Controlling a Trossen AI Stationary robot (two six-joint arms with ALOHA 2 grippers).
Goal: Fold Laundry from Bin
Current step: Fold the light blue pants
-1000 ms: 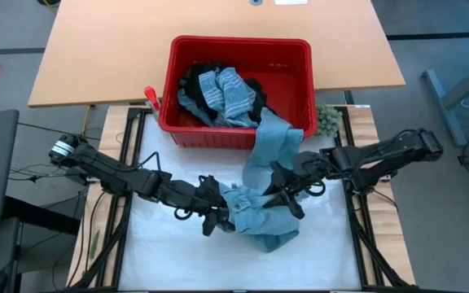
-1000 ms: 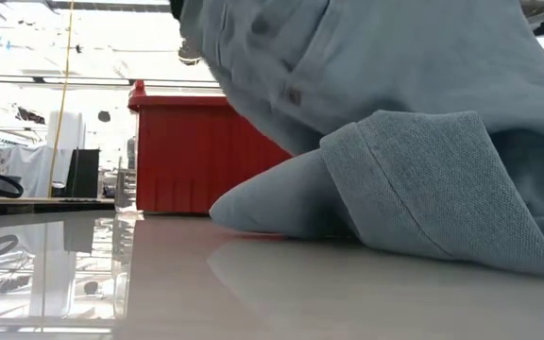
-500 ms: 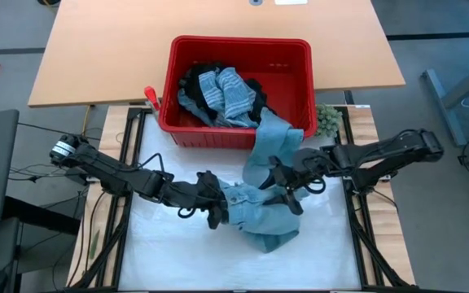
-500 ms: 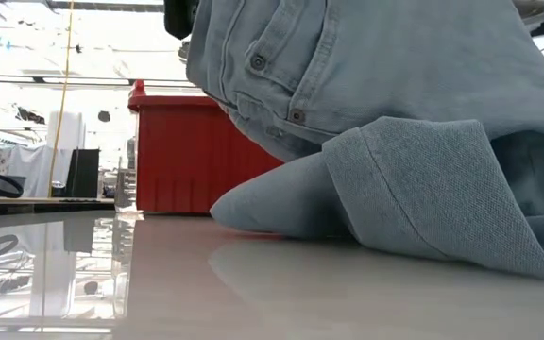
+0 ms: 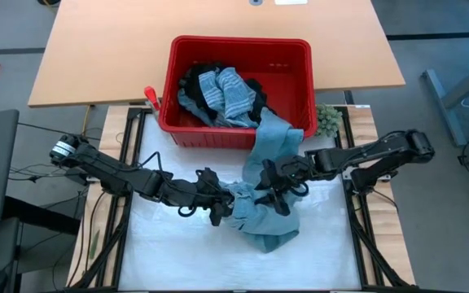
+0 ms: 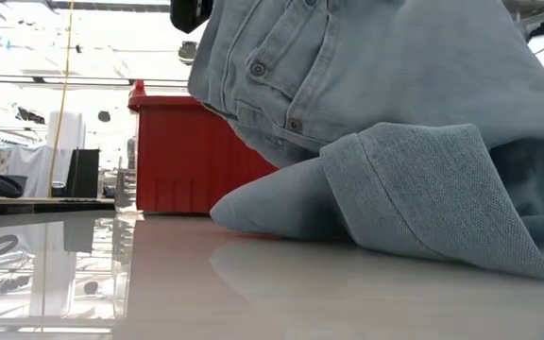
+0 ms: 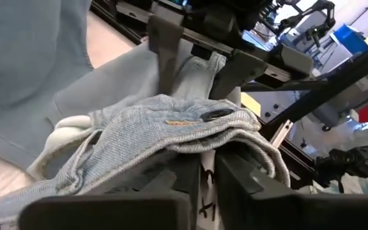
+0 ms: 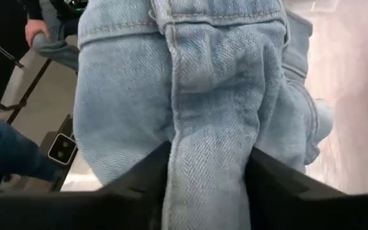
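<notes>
Laundry (image 5: 263,213): soft, crumpled pale denim

A tan wooden table (image 5: 218,32) stands on grey floor (image 5: 446,49).

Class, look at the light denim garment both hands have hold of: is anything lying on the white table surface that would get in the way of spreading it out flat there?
Nothing visible does. The left hand and right hand both grip the denim garment over the white table surface; one end still trails from the red bin.
</notes>
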